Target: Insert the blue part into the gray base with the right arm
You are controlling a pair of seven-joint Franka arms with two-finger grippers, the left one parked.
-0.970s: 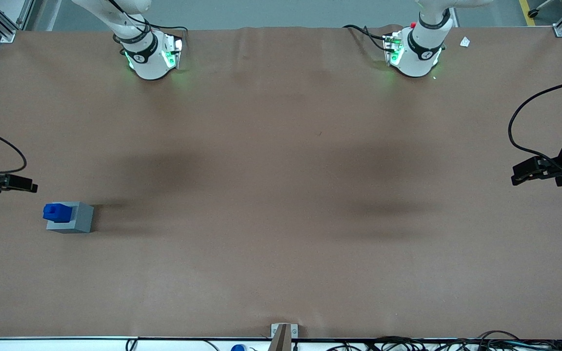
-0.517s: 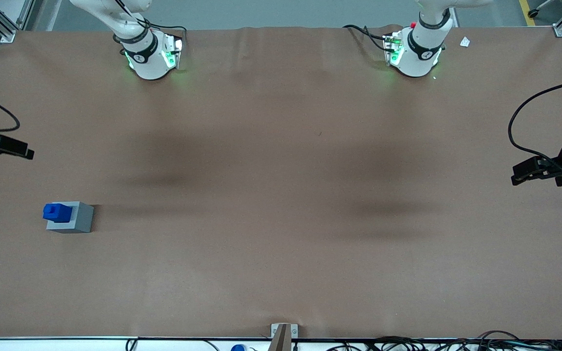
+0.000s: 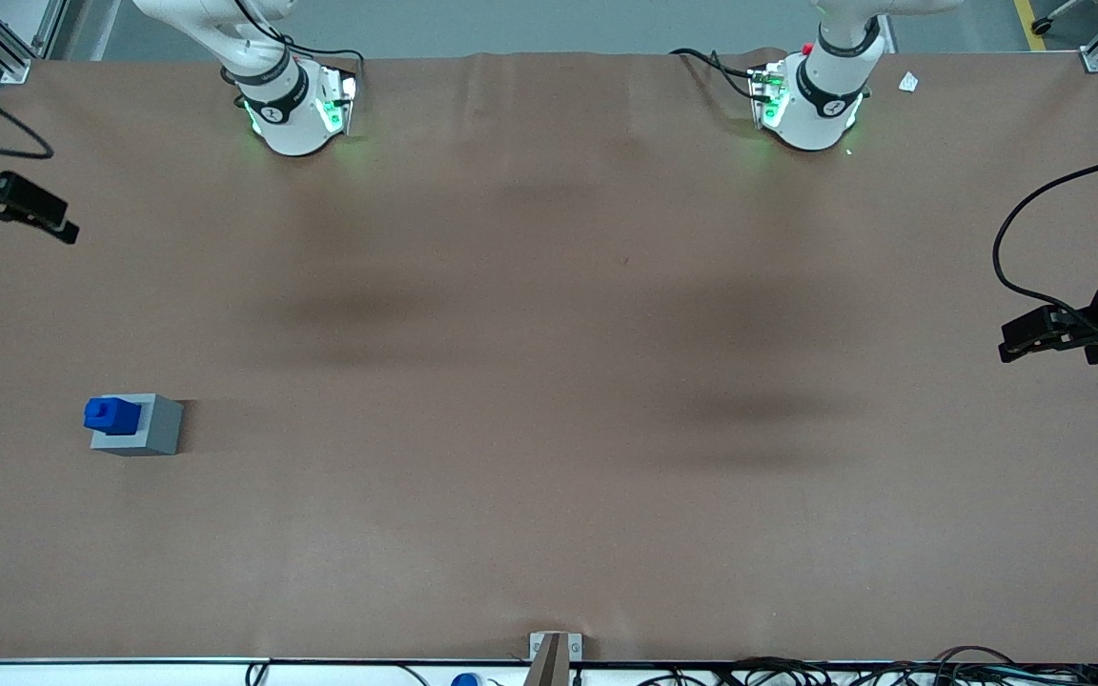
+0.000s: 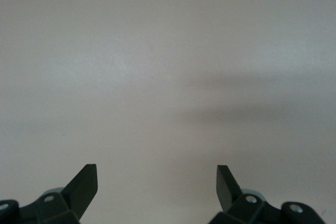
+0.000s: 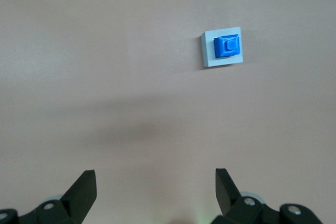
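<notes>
While blue part [image 3: 111, 413] sits in gray base [image 3: 151, 429]; gripper [image 5: 156, 188] wide, empty; high, well apart

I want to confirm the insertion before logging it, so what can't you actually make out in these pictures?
- How deep the blue part sits in the gray base: the socket is covered by the part in both the front and right wrist views.
- The base's underside and the sides turned from the cameras.
- Most of the right arm: cut off by the front view's edge; only its open, empty hand shows, farther from the camera than the base.
</notes>
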